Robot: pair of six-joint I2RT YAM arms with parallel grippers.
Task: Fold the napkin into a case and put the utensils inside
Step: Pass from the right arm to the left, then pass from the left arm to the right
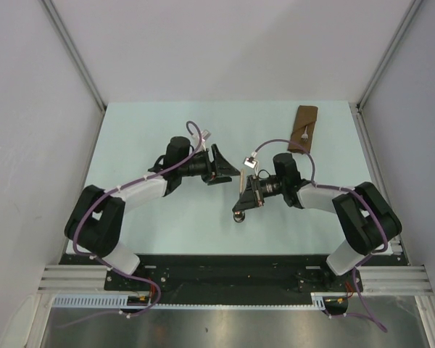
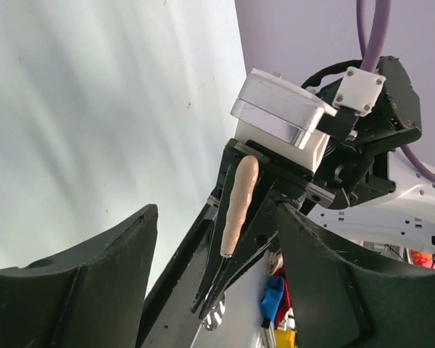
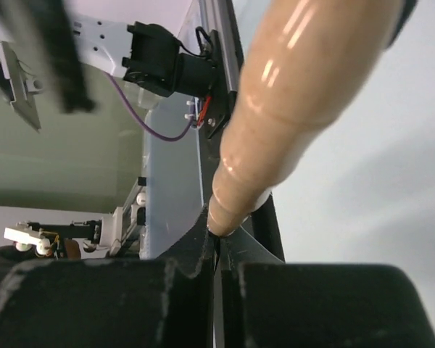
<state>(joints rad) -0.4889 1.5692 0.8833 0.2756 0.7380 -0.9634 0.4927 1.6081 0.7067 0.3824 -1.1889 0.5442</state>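
Right gripper point(image 1: 243, 197) is pressed together on the tan-handled utensil point(image 2: 235, 203), pinching it low on the handle, where the pale wood narrows toward the head. In the right wrist view the two black fingers point(image 3: 130, 304) meet with no gap between them, and the rounded handle rises up and away from the grip. From above, this utensil stands steeply at the middle of the pale green surface point(image 1: 152, 130), its dark head lowest and on the near side. Whether the head touches the surface cannot be told.

The left gripper point(image 1: 228, 165) is spread wide and holds nothing. It sits just left of and slightly beyond the right gripper, facing it. Its own camera looks between its two fingers point(image 2: 94, 283) straight at the held utensil, which is clear of both of them.

The case point(image 1: 305, 117), a narrow brown folded cloth, lies at the far right of the surface, well apart from both grippers, with its long side running from near to far at a slight tilt. A second utensil point(image 1: 305, 133) shows pale against the brown around the middle of the case. It is too small to tell whether it is tucked inside or lying on top.
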